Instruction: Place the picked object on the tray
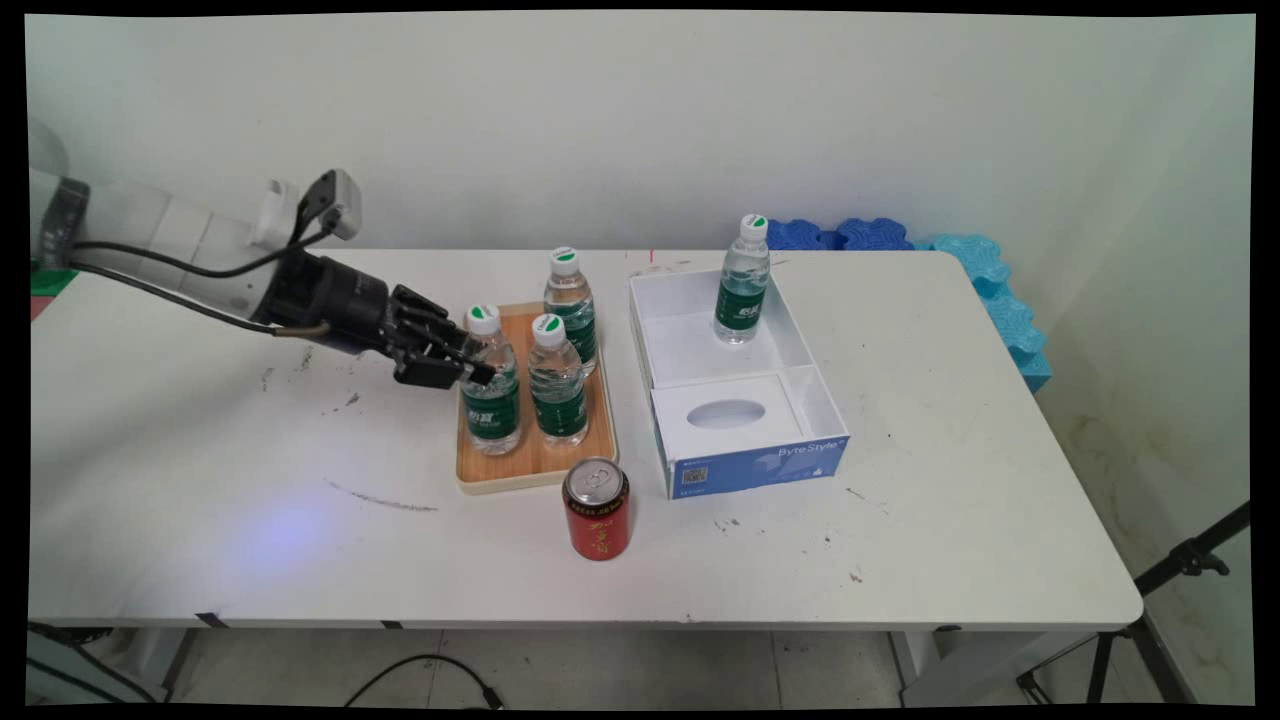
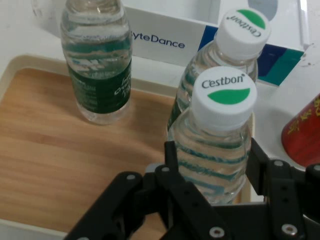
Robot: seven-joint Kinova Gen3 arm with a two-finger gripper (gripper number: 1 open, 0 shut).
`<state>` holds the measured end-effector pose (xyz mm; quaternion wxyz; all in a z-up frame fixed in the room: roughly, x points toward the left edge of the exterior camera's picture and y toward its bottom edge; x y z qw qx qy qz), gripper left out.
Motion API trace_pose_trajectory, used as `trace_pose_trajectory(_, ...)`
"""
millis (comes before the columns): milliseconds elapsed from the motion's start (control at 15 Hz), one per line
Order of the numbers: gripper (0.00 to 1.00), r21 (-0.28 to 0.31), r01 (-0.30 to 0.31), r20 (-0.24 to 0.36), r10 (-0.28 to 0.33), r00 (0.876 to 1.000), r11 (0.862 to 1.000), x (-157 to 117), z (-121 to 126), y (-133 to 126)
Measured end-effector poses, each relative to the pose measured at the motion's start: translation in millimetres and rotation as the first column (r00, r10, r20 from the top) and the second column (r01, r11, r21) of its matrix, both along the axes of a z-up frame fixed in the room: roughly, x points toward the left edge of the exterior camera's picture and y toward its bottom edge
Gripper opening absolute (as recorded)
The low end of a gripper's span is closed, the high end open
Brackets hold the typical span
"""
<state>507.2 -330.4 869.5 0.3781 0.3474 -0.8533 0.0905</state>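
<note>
Clear plastic water bottle with a green label and a white-and-green cap point(image 1: 490, 385) point(image 2: 222, 145) stands upright at the left front of a shallow light-wood tray point(image 1: 530, 470) point(image 2: 60, 150), left of centre in the main view and low and right of centre in the hand view. The black two-finger tool point(image 1: 475, 362) point(image 2: 212, 160) reaches in level from the left of the main view and has this bottle between its fingers point(image 2: 170, 157). In the hand view one finger lies against each side of the bottle's body, below the shoulder, so the tool looks clenched on it. The bottle's base appears to rest on the tray, not raised.

Just right of it in the main view, close and perhaps touching, stands a second matching bottle point(image 1: 558, 385) point(image 2: 235, 45). A third point(image 1: 570, 305) point(image 2: 97, 65) stands apart at the tray's far edge. Near the tray's front right corner, on the white tabletop point(image 1: 950, 450), is a red drink can point(image 1: 597, 510) point(image 2: 305, 135). Right of the tray lies an open white box with a blue front point(image 1: 760, 465) point(image 2: 160, 40), and a fourth bottle point(image 1: 742, 285) stands upright in its far compartment. Blue foam pieces point(image 1: 990, 280) lie along the tabletop's far right edge, well apart from the tool.
</note>
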Motion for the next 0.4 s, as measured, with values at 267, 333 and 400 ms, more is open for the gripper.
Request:
trace_pose_trajectory(267,1.00,-0.002,-0.002,0.010,0.002,1.000,1.000,-4.1,-8.1,-2.6)
trace_pose_trajectory(333,1.00,-0.003,-0.001,0.012,0.001,1.000,1.000,-5.0,-9.2,-3.2)
trace_pose_trajectory(400,1.00,-0.005,0.001,0.013,-0.001,1.000,1.000,-6.2,-9.9,-4.2)
